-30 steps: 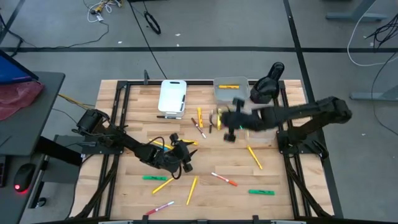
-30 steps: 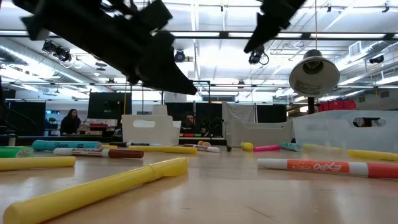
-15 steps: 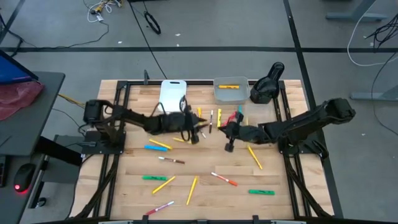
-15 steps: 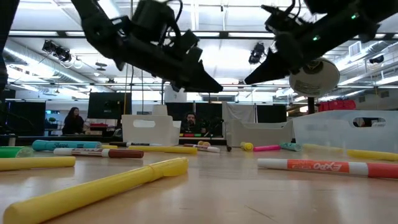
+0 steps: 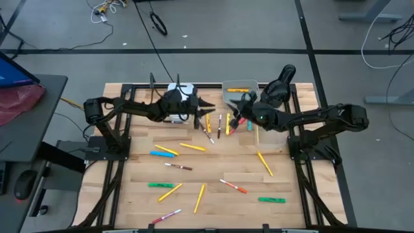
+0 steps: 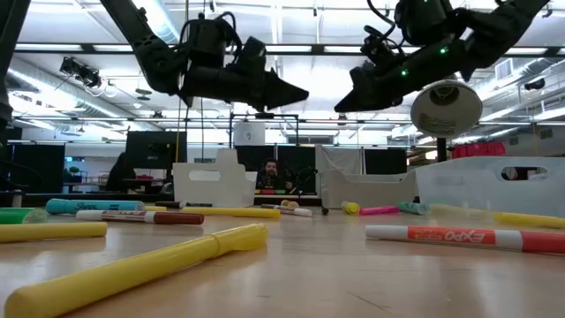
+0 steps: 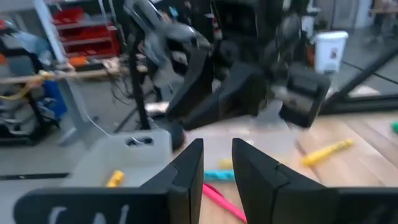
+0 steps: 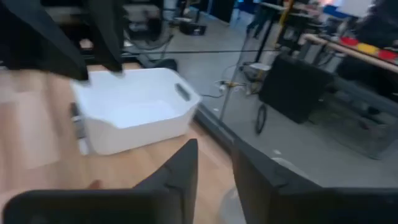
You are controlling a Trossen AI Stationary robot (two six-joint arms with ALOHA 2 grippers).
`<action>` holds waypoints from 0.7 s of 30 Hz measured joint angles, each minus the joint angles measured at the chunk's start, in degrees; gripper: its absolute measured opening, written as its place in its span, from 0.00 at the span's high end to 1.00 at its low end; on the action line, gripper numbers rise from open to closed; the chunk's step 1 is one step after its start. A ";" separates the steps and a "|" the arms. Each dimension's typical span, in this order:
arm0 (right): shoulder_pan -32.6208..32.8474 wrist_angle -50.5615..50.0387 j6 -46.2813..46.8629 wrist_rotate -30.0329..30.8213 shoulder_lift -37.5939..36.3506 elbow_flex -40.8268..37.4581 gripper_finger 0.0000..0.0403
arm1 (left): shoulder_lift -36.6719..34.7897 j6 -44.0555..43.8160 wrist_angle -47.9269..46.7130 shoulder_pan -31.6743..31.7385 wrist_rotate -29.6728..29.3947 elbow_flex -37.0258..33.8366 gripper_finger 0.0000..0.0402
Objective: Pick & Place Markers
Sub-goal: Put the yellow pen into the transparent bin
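Observation:
Several markers lie flat on the wooden table: a cluster of yellow, dark, red and teal ones near the far edge, and loose yellow, blue, green and red-white ones nearer. One yellow marker lies in the grey bin. My left gripper hangs in the air beside the white bin, part open and empty. My right gripper hangs above the cluster, tip to tip with the left, opening and also empty.
The white bin and the grey bin stand at the far edge. A black lamp-like object stands at the far right. Black rails run along the table's left and right sides. People show in the room behind.
My left gripper has risen from the table's near-left middle and swung toward the far edge, ending beside the white bin. My right gripper has dipped toward the table's middle, then risen back toward the far edge. No marker has visibly moved.

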 joint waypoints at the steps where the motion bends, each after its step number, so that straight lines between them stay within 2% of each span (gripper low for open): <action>1: -0.71 0.22 0.08 -0.03 0.00 0.00 0.72 | -0.27 -0.84 0.25 0.46 -0.33 0.29 0.78; 10: -2.02 0.97 7.48 -0.23 0.02 0.00 0.62 | -0.77 -19.37 -0.03 2.58 -1.87 2.08 0.78; 15: -1.41 0.75 6.10 -0.20 0.41 0.00 0.60 | -1.59 -17.38 -1.87 2.13 -1.84 2.18 0.78; 18: -0.53 -0.90 2.93 -0.17 1.51 -0.02 0.61 | -1.53 -11.66 -5.70 -0.67 -2.86 1.78 0.78; 19: 0.01 -1.26 2.20 -0.21 2.10 -0.04 0.61 | -1.53 -8.31 -7.08 -2.77 -4.74 1.54 0.78; 21: 1.64 -1.43 1.85 -0.21 3.01 -1.17 0.62 | -1.53 -2.23 -9.33 -8.39 -13.11 0.91 0.79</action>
